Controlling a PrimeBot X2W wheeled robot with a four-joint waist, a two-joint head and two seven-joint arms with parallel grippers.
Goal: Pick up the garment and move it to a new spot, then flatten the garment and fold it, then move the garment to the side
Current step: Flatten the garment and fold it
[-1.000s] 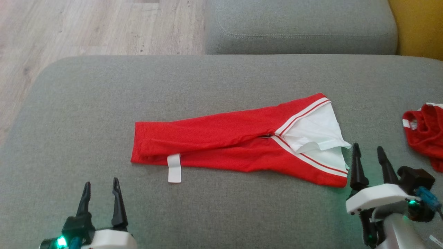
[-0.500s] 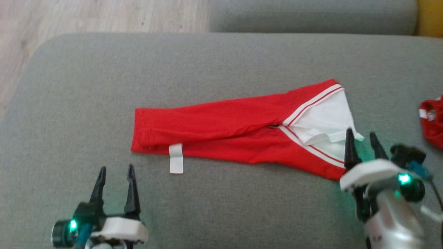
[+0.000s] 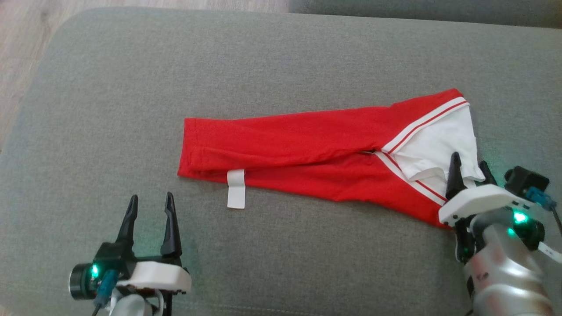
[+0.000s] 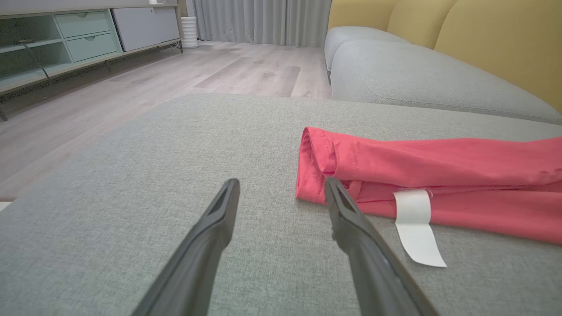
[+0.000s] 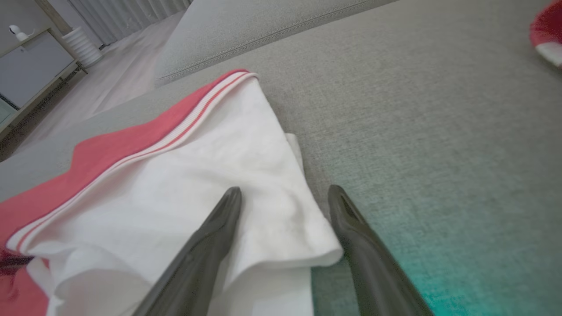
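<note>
The garment (image 3: 307, 153) is a red piece folded into a long strip on the grey sofa cushion (image 3: 131, 87), with a white, red-striped end (image 3: 439, 140) at the right and a white tag (image 3: 236, 188) hanging from its near edge. My left gripper (image 3: 151, 197) stands open just short of the garment's left end (image 4: 325, 166), touching nothing; its own view puts its right finger (image 4: 351, 219) beside that red edge. My right gripper (image 3: 469, 160) is open over the white end. In its wrist view the left finger (image 5: 210, 237) lies above the white cloth (image 5: 197, 175) and the right finger (image 5: 360, 245) beside its edge.
Another red garment (image 5: 546, 30) lies farther right on the cushion. A second grey seat cushion (image 4: 417, 74) and yellow backrests (image 4: 505, 39) lie beyond. Wooden floor (image 3: 17, 52) drops off past the cushion's left edge, with a low cabinet (image 4: 66, 39) across the room.
The head camera has tilted down, shifting the whole picture. My right gripper has come forward over the garment's white end. My left gripper has edged closer to the red left end.
</note>
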